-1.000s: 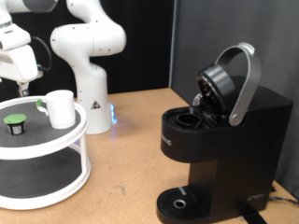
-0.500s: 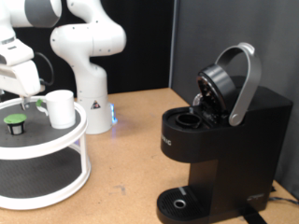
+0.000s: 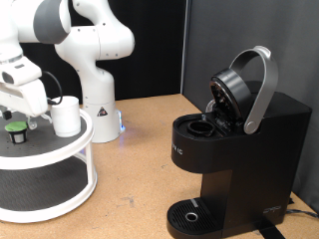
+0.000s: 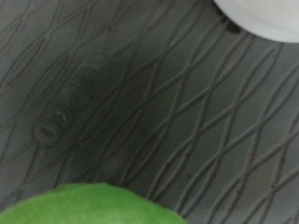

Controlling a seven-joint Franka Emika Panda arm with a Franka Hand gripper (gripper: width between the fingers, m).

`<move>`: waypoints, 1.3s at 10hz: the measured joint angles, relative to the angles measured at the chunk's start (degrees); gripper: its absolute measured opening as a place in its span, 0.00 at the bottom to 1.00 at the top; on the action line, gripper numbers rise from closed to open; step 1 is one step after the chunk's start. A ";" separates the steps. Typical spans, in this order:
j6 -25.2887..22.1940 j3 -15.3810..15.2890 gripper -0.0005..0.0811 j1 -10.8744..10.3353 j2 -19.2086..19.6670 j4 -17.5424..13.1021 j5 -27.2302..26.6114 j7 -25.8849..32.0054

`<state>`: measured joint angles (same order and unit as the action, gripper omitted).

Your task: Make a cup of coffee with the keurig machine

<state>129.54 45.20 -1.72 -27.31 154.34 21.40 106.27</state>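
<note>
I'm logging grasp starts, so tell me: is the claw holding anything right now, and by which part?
Nothing shows held. The claw hangs just above the green-topped pod on the white stand, beside the cup.

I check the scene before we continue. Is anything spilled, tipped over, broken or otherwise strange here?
Nothing stands out. The cup stands upright on the white stand, with the green-topped pod beside it and the gripper low over the pod. The keurig machine has its lid raised, which suits loading. No spill shows on the table.

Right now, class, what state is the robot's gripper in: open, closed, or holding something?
Gripper: low over the green-topped pod beside the cup on the white stand; it is open.
</note>
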 joint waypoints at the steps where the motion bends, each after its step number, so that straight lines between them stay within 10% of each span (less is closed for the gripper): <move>1: 1.10 0.09 0.99 0.14 0.57 0.50 0.25 0.00; 5: 3.57 0.61 0.99 0.22 1.64 1.50 0.32 0.01; 9: 4.02 0.74 0.60 0.23 1.64 1.68 0.31 0.01; 13: -0.72 0.36 0.60 0.15 -1.79 -0.48 -5.25 -0.02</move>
<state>128.82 45.56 -1.56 -29.10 153.86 16.15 106.24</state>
